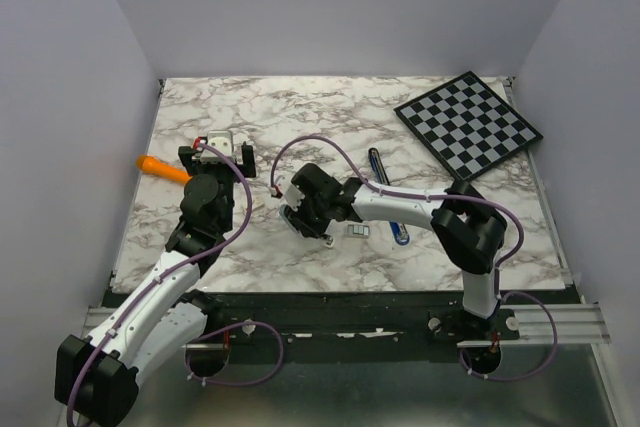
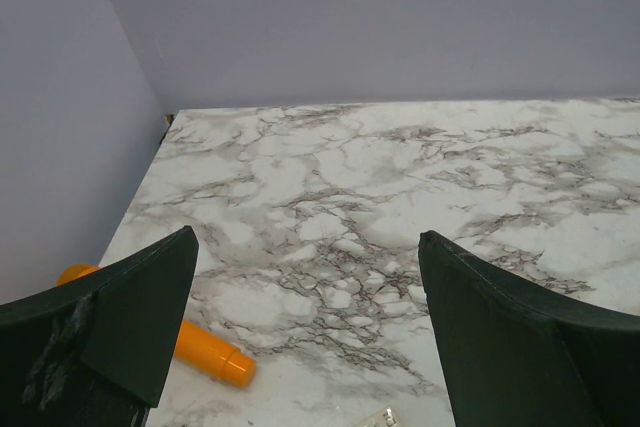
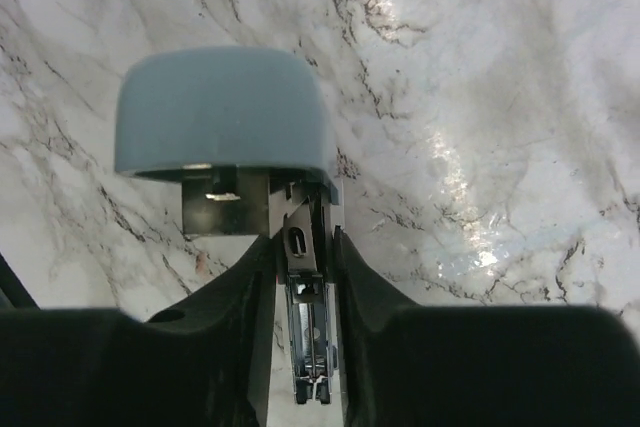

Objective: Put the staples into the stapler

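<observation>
You have one slim stapler with a light blue top point(image 3: 220, 112) and two small silvery staple blocks point(image 1: 358, 232). The left pincer point(image 2: 307, 237) stands wide apart. The right pincer point(image 3: 304, 239) straddles the stapler's channel; whether it grips is unclear.

There was one stapler point(image 3: 220, 112); two staple blocks point(image 1: 358, 232), as far as showed; one orange stick point(image 1: 163, 168); one blue stick point(image 1: 377, 164); one chequered board point(image 1: 468, 124); two tools, the left tool point(image 2: 308, 242) and the right tool point(image 3: 303, 242).

We note the left gripper point(image 2: 307, 247) with jaws set wide apart above the marbled tabletop point(image 2: 400, 177). An orange stick point(image 2: 205, 349) lies near the tabletop's left edge, partly behind the left finger point(image 2: 130, 317). A small silvery piece point(image 2: 380, 418), cropped at the bottom, is unidentifiable.
</observation>
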`<act>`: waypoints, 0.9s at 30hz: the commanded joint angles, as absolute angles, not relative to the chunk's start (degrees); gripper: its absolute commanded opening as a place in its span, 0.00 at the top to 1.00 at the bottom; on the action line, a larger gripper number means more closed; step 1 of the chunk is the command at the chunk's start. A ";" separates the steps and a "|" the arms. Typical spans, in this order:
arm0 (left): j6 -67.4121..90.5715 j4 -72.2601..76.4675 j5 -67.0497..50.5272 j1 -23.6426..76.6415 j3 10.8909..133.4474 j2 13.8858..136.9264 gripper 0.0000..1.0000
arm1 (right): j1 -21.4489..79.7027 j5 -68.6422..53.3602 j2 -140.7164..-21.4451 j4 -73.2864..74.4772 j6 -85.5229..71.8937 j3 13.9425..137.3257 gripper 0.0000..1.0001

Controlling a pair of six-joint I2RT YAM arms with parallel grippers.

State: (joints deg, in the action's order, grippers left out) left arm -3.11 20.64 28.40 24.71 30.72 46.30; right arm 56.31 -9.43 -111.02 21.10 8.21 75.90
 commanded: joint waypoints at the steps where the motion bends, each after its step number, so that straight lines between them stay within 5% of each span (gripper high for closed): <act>1: -2.11 21.53 27.07 24.35 31.55 45.88 0.01 | 56.51 -3.79 -111.62 17.76 4.84 75.85 0.74; 11: -2.02 21.36 26.90 24.43 31.55 45.97 0.01 | 48.97 17.38 -113.20 20.12 -14.92 79.45 0.80; 27: -1.58 21.36 26.02 24.43 31.47 46.06 0.01 | 41.13 23.55 -110.40 25.58 -29.71 74.71 0.80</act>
State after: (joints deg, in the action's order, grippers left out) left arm -2.68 20.64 27.51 24.71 30.72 46.30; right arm 40.91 20.62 -111.98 22.85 -25.67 77.36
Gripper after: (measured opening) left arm 0.991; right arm 0.254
